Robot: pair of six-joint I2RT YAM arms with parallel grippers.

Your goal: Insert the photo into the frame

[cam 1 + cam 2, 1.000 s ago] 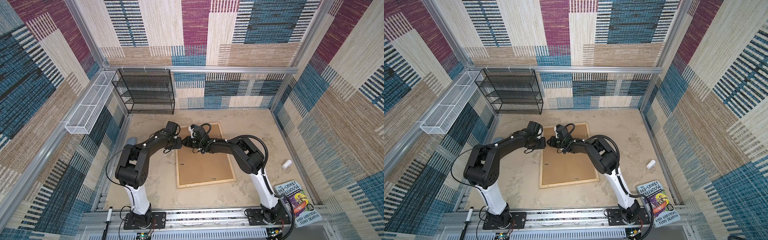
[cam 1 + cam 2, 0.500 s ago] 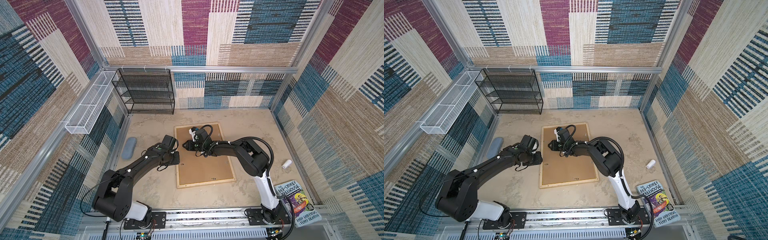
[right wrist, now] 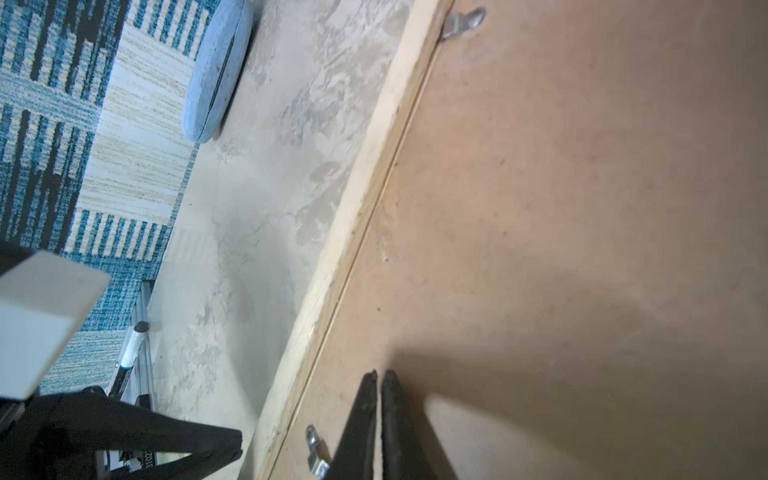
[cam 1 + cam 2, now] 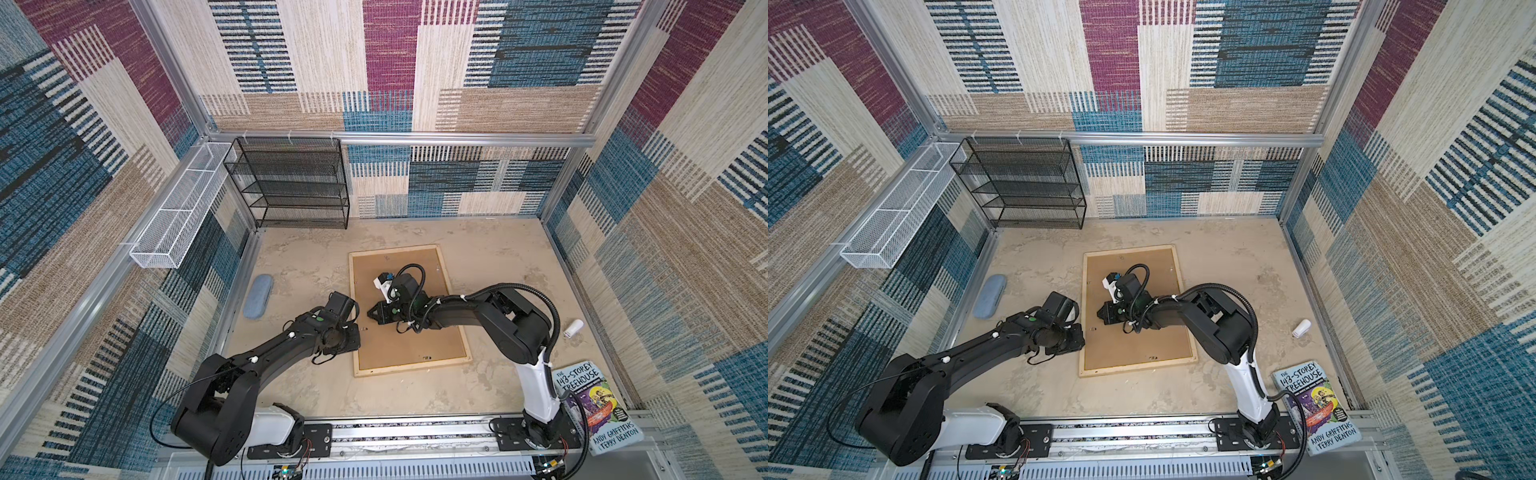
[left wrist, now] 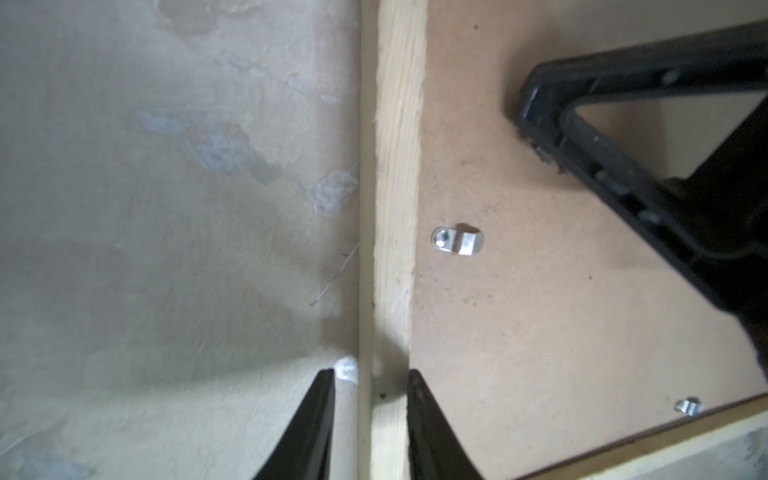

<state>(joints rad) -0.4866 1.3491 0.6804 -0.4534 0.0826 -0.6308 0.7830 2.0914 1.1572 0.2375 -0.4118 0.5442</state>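
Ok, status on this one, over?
Left fingers straddle frame edge, gap on one side. Right fingers shut, tips over backing board. Photo not in sight. Nothing in the way.

Rough pale-wood frame [image 5: 392, 166], matt brown backing [image 5: 540, 311]

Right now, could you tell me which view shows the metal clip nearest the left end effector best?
The left wrist view: the clip lies sharp, unobstructed on the backing board beside the frame. Both top views show a speck; the right wrist view crops it beside the right end effector.
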